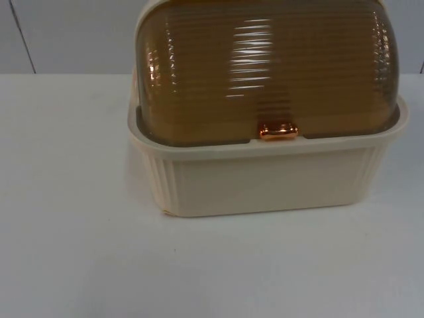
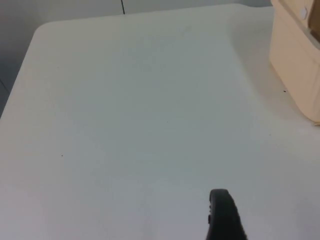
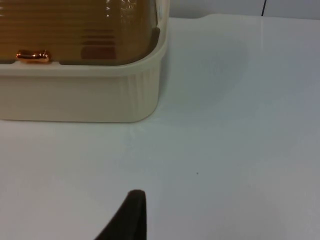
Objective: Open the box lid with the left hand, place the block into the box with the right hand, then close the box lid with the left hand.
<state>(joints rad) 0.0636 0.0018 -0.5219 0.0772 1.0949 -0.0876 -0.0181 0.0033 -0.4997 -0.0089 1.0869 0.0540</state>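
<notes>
A cream ribbed box stands in the middle of the table. Its amber see-through domed lid is down on the rim, and a small copper handle sits at the lid's front edge. A darker reddish patch shows through the lid; I cannot tell what it is. My left gripper hangs over bare table to the left of the box. My right gripper hangs over bare table in front of the box's right corner, apart from it.
The white table runs back to the grey partition wall. Its rounded far corner and side edge lie left of the box. Open table lies in front of the box and on both sides.
</notes>
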